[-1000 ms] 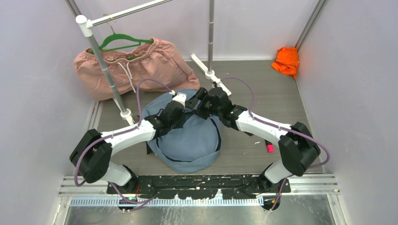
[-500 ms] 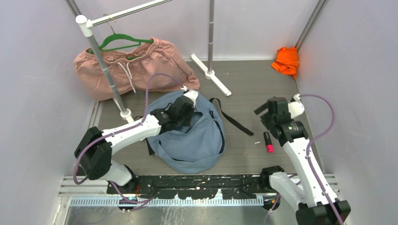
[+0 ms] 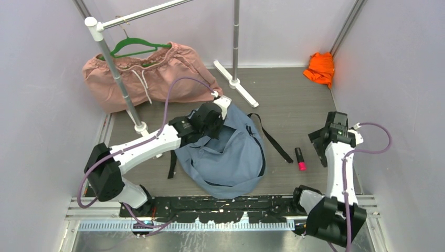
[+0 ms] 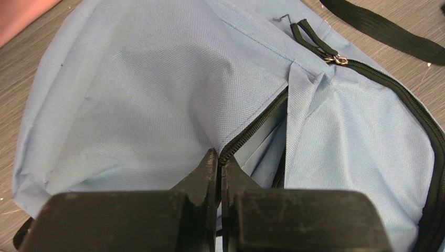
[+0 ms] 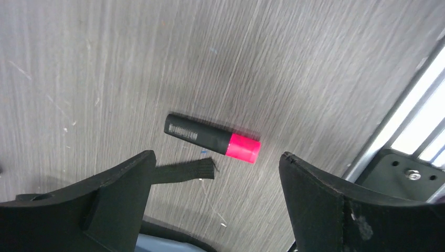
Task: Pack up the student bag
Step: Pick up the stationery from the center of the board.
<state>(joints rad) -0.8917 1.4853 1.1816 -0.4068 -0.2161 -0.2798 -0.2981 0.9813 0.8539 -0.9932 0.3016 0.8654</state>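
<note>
The student bag (image 3: 231, 157), a soft dusty-blue backpack with black zipper trim, lies on the floor between the arms. My left gripper (image 3: 218, 113) sits at the bag's far upper edge. In the left wrist view my left gripper (image 4: 220, 157) is shut, pinching the zipper edge of the student bag (image 4: 131, 94). The zipper gapes a little beside it, and the metal pull (image 4: 336, 59) lies farther along. My right gripper (image 3: 321, 143) hangs open over the floor, right of the bag. Beneath my right gripper (image 5: 218, 157) lie a black highlighter with a pink cap (image 5: 212, 138) and a strap end (image 5: 183, 170).
A pink drawstring garment (image 3: 147, 73) on a green hanger (image 3: 137, 44) hangs at the back left. An orange cloth (image 3: 320, 67) sits in the far right corner. Rack poles (image 3: 118, 79) and a white foot (image 3: 236, 84) stand behind the bag. The highlighter (image 3: 300, 158) lies right of the strap (image 3: 270, 137).
My right arm left the bag, swung right toward the highlighter and opened wide. My left gripper shut on the zipper edge and drew the bag rightward, uncovering a strap.
</note>
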